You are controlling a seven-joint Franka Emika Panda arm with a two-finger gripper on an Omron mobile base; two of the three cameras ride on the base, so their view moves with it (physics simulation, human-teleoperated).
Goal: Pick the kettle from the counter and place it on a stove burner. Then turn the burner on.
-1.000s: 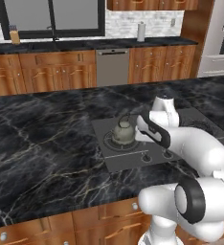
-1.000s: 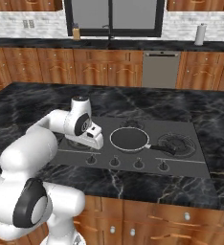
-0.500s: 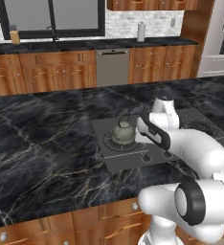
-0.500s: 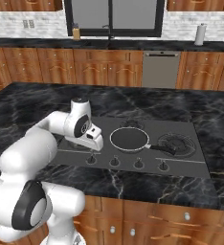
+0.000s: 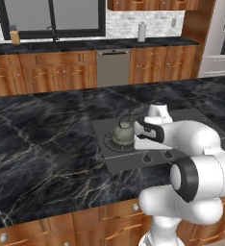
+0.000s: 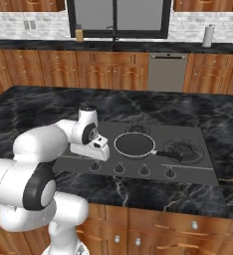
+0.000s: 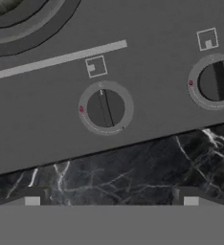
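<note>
The grey-beige kettle (image 5: 123,132) stands upright on the stove burner (image 5: 113,146) at the left of the dark cooktop. My gripper (image 5: 145,139) hangs just to its right, apart from it, above the front row of knobs. The hand view looks straight down on one knob (image 7: 106,108), with a second knob (image 7: 214,82) to the right and the burner's ringed edge (image 7: 30,26) at the top left. My gripper (image 7: 111,198) is open, its fingertips (image 7: 31,197) wide apart over the counter (image 7: 133,162), with nothing between them. From the right base view, my gripper (image 6: 91,152) sits over the leftmost knob (image 6: 94,167).
A black frying pan (image 6: 134,145) sits on the middle of the cooktop, its handle reaching right toward a large burner (image 6: 185,148). Several knobs (image 6: 144,171) line the cooktop's front edge. The black marble counter (image 5: 42,144) stretches wide to the left.
The hand has sunk slightly toward the front row of knobs. The kettle has stayed in place on the burner, and the gripper has stayed open.
</note>
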